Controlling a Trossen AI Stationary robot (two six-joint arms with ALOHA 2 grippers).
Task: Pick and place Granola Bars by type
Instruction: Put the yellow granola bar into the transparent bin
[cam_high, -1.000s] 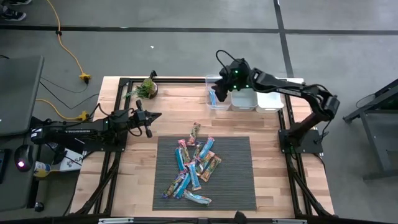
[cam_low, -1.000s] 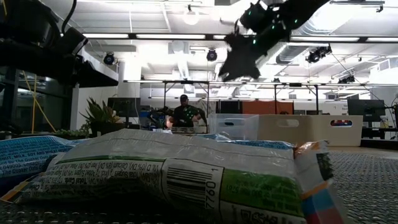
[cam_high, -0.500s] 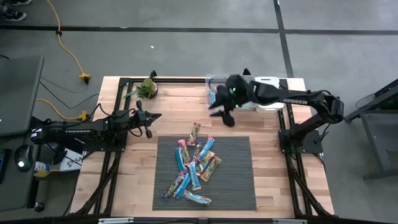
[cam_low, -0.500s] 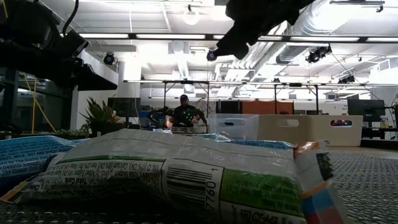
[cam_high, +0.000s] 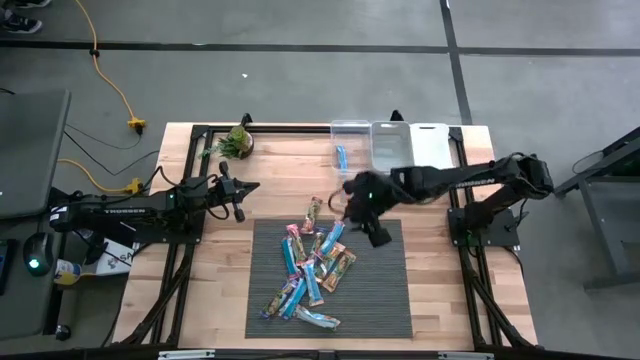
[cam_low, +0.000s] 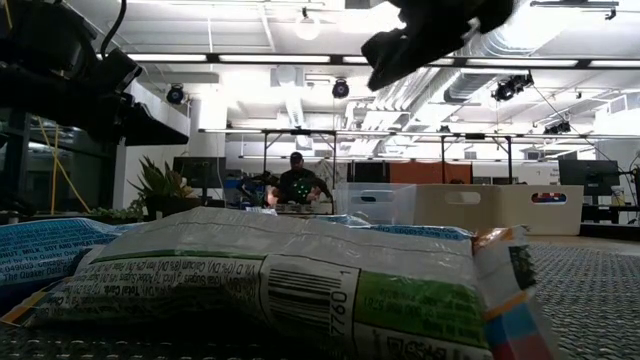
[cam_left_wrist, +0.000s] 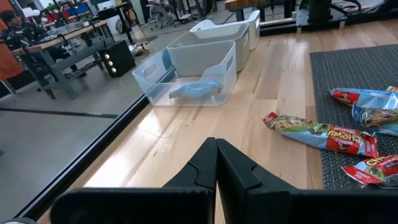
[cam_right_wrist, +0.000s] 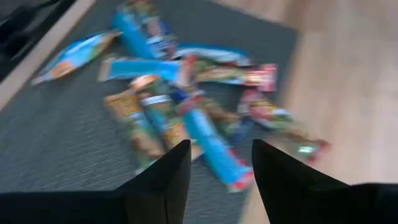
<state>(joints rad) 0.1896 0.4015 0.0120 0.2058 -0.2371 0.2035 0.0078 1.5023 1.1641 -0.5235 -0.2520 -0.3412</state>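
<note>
Dark against the pale wooden worktop (cam_high: 430, 290), the right gripper (cam_high: 362, 214) hangs with its fingers spread and nothing between them, above the upper right corner of the grey mat (cam_high: 380, 300). The bars (cam_high: 312, 265) lie heaped just beyond it, toward the mat's middle and the left arm's side; the nearest, a light blue bar (cam_high: 333, 235), lies close beside the gripper, with its long axis slanting from the mat's centre up toward the bins. A pink-ended bar (cam_high: 312, 213) lies half off the mat's far edge, near the gripper on the wood, its long axis almost straight toward the bins. The right wrist view shows the heap dead ahead between the open fingers, bars crossing at many angles, so a clean pinch would probably call for the gripper to turn across whichever bar it takes. One light blue bar (cam_high: 342, 158) already rests in the clear bin (cam_high: 350, 130), the leftmost of three at the far edge. The left gripper (cam_high: 237, 189) waits, fingers pressed together, over bare wood left of the mat, farther from the heap than the right.
</note>
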